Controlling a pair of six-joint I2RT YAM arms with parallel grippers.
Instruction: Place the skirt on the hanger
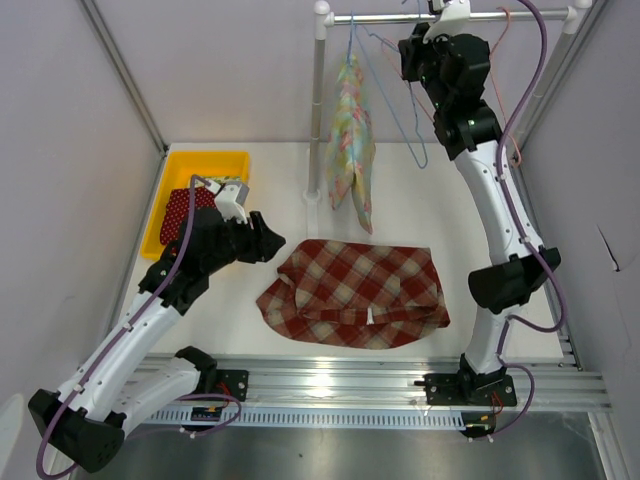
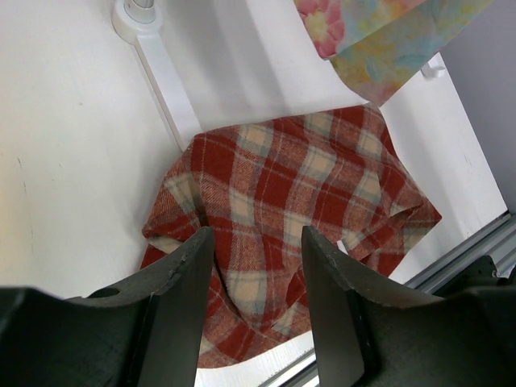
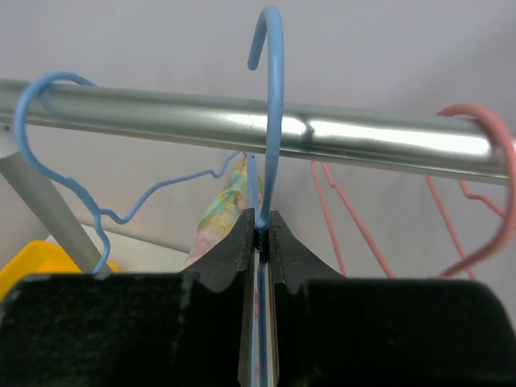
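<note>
The red plaid skirt (image 1: 355,292) lies crumpled flat on the white table, in front of the rack. My left gripper (image 1: 272,243) hovers open and empty just left of the skirt's left edge; in the left wrist view the skirt (image 2: 282,185) shows between and beyond the spread fingers (image 2: 184,274). My right gripper (image 1: 412,48) is raised to the rail and shut on the neck of a blue wire hanger (image 3: 272,121), whose hook sits at the metal rail (image 3: 363,137). The hanger's body (image 1: 416,140) dangles below the gripper.
A floral garment (image 1: 350,140) hangs on a second blue hanger (image 3: 48,129) left of the held one. A pink hanger (image 3: 484,185) hangs to the right. A yellow bin (image 1: 200,165) with red dotted cloth stands at back left. The white rack base (image 2: 157,64) lies behind the skirt.
</note>
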